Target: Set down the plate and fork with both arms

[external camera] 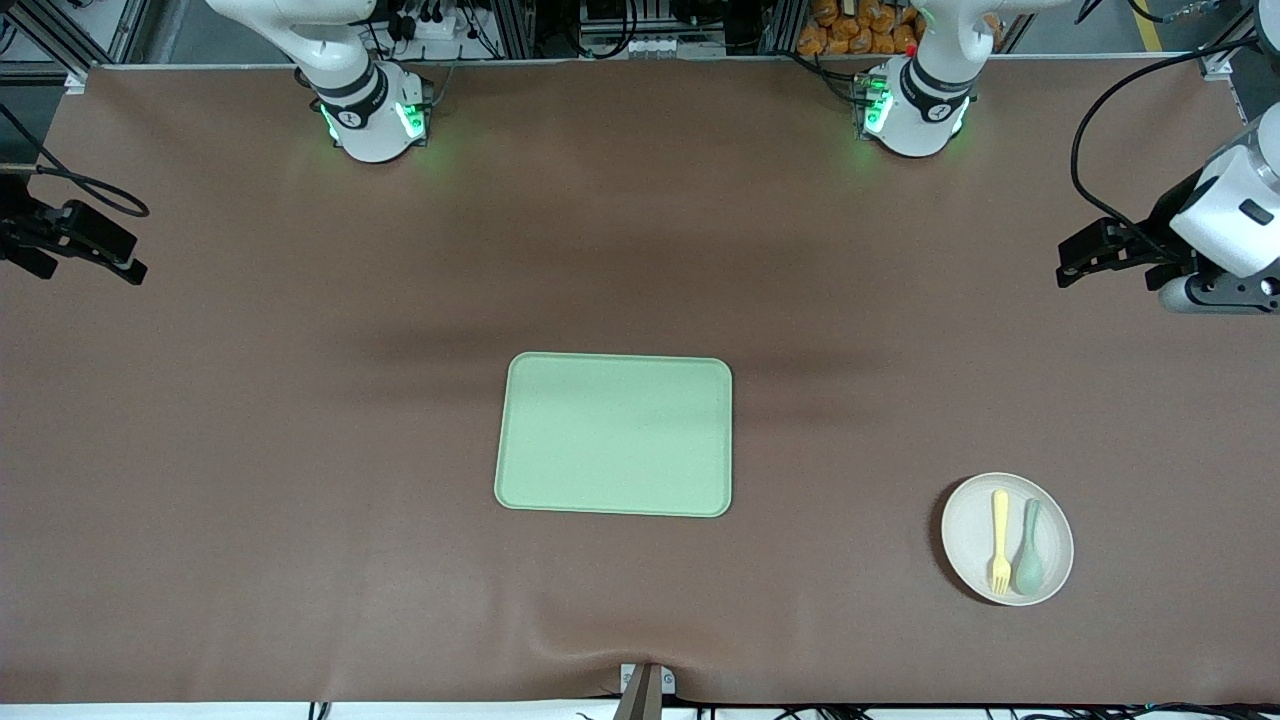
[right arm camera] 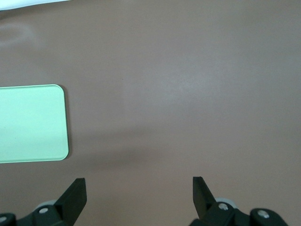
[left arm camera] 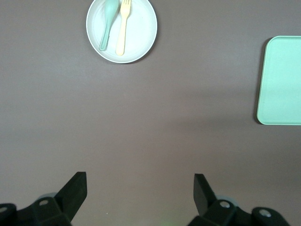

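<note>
The off-white plate [external camera: 965,535] lies on the brown table toward the left arm's end, nearer to the front camera than the tray. On it lies the pale-yellow fork [external camera: 1000,541], tines toward the camera, beside a grey-green spoon [external camera: 1030,560]. The left wrist view shows the plate [left arm camera: 141,29], the fork [left arm camera: 123,28] and the spoon [left arm camera: 106,27] well ahead of my left gripper [left arm camera: 140,188], which is open and empty. My left gripper [external camera: 1065,262] hangs over the table at its own end. My right gripper [external camera: 92,262] hangs open and empty at the other end, seen too in its wrist view [right arm camera: 139,190].
A rectangular light-green tray [external camera: 615,435] lies at the table's middle, with nothing on it; its edge shows in the left wrist view [left arm camera: 282,80] and the right wrist view [right arm camera: 30,123]. Both arm bases glow green along the table's edge by the robots.
</note>
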